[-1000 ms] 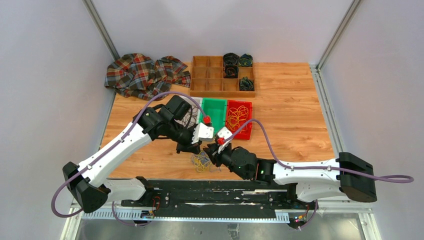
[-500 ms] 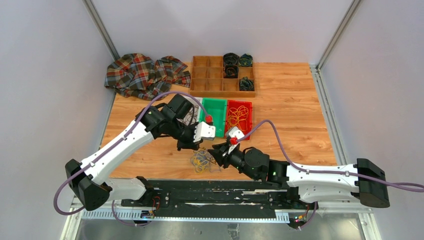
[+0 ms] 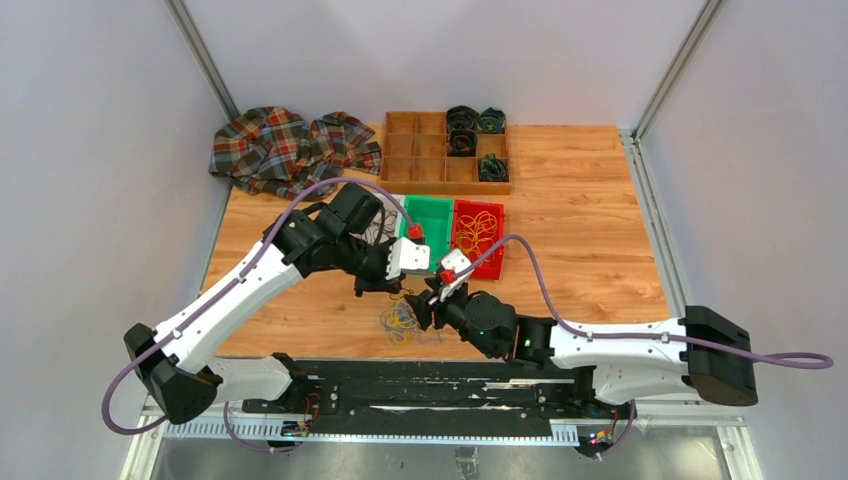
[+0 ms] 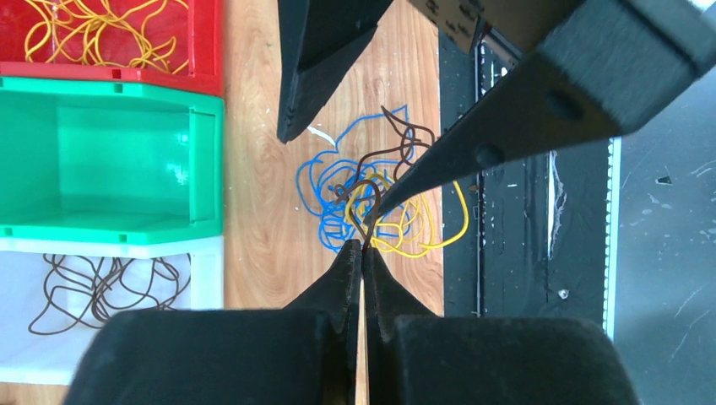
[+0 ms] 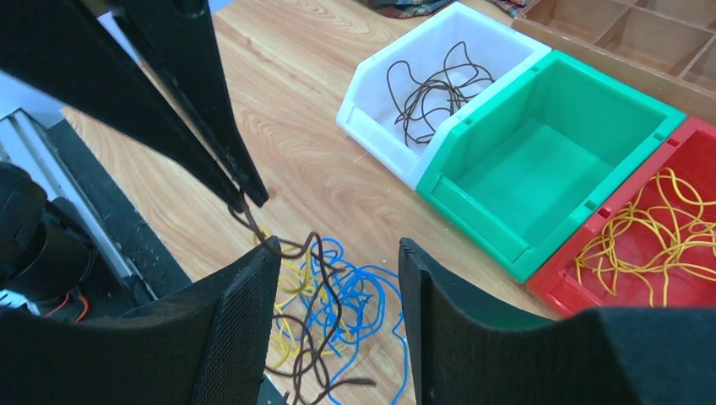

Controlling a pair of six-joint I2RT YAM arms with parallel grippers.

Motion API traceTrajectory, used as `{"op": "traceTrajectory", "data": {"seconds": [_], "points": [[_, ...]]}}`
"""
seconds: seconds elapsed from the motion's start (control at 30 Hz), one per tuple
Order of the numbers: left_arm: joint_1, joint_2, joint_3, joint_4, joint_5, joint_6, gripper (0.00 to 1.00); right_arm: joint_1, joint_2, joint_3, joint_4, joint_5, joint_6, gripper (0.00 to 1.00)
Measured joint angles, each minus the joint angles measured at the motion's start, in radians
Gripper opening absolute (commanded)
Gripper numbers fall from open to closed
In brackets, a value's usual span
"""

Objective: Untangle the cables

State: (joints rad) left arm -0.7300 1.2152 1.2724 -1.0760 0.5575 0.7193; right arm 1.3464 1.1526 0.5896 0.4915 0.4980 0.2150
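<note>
The cables (image 3: 400,322) are a small clump of blue, yellow and brown cord on the wooden table near its front edge. They also show in the left wrist view (image 4: 338,190) and the right wrist view (image 5: 371,291). My left gripper (image 4: 364,245) is shut on a brown cable (image 4: 365,190) and holds its loop just above the clump. In the top view it (image 3: 385,290) is just beyond the clump. My right gripper (image 5: 338,249) is open, with its jaws in the air above the clump. The lifted brown strand (image 5: 317,278) hangs against its left finger (image 5: 245,329).
Three bins stand side by side behind the clump. The white bin (image 5: 371,118) holds brown cables, the green bin (image 5: 473,211) is empty, and the red bin (image 5: 574,278) holds yellow cables. A wooden compartment tray (image 3: 445,150) with dark coils and a plaid cloth (image 3: 290,150) lie at the back.
My right gripper swung out to the right, then came back left over the clump. My left gripper stayed shut and shifted slightly away from the front edge.
</note>
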Motion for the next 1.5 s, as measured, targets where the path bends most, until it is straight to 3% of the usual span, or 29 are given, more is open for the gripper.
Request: {"op": "traceTrajectory", "data": {"seconds": [0.37, 0.77, 1.23, 1.4, 1.47, 1.5], "points": [[0.000, -0.010, 0.028, -0.009, 0.017, -0.024, 0.01, 0.000, 0.163, 0.060, 0.138, 0.113, -0.023, 0.50], [0.000, -0.021, 0.283, -0.063, 0.039, -0.035, 0.00, -0.019, 0.298, 0.050, 0.246, 0.133, -0.009, 0.45], [0.000, 0.001, 0.624, -0.085, -0.222, 0.070, 0.01, -0.034, 0.328, -0.091, 0.277, 0.132, 0.083, 0.44], [0.000, 0.014, 0.670, -0.085, -0.272, 0.098, 0.00, -0.034, 0.264, -0.149, 0.265, 0.128, 0.095, 0.52], [0.000, 0.018, 0.671, -0.086, -0.280, 0.105, 0.00, -0.034, 0.219, -0.155, 0.253, 0.119, 0.094, 0.68], [0.000, 0.019, 0.671, -0.086, -0.283, 0.108, 0.00, -0.033, 0.198, -0.155, 0.249, 0.113, 0.095, 0.69]]}}
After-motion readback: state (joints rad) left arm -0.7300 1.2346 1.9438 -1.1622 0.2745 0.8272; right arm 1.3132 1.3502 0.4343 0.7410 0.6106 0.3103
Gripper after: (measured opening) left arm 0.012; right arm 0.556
